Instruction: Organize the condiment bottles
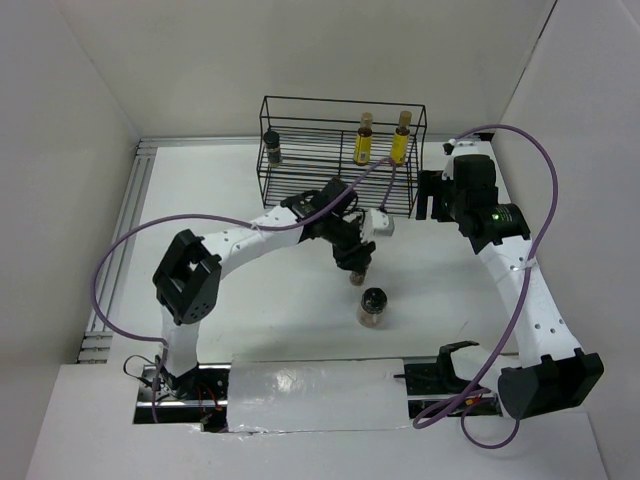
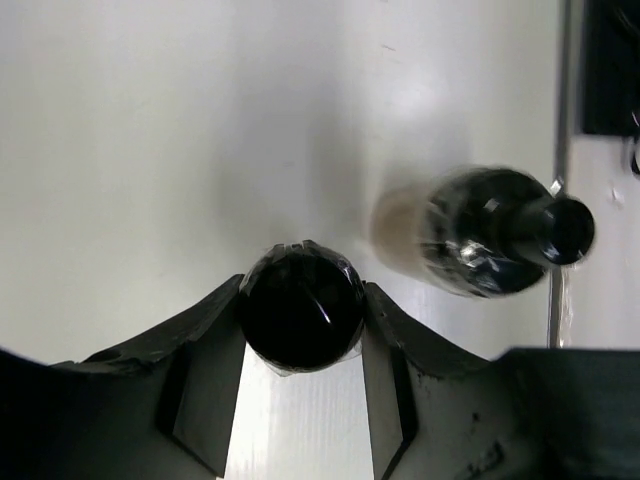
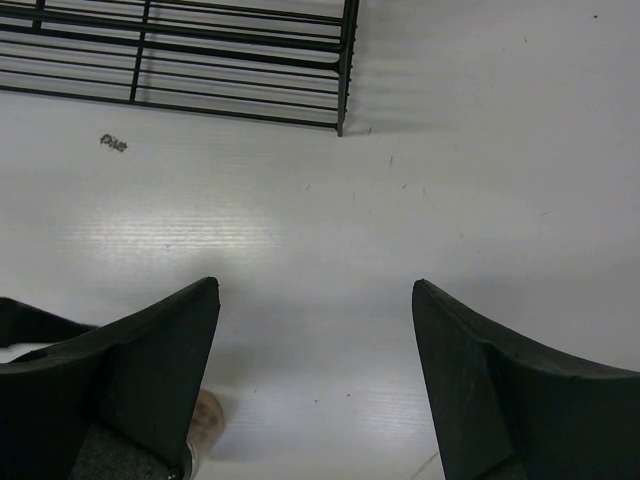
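My left gripper (image 1: 355, 262) is shut on a short dark-lidded jar (image 2: 302, 305), its fingers pressed against both sides of the black lid, over the table's middle. A fatter black-lidded jar (image 1: 372, 306) stands on the table just in front of it and also shows in the left wrist view (image 2: 490, 232). In the black wire rack (image 1: 300, 170) stand another dark-lidded jar (image 1: 270, 147) at the left and two slim yellow bottles (image 1: 363, 140) (image 1: 401, 140) at the right. My right gripper (image 1: 432, 195) is open and empty beside the rack's right end (image 3: 315, 290).
The rack's corner (image 3: 345, 70) lies ahead and left of my right gripper. A tan jar part (image 3: 207, 422) peeks out behind its left finger. White walls enclose the table. A white strip (image 1: 310, 395) lies at the near edge.
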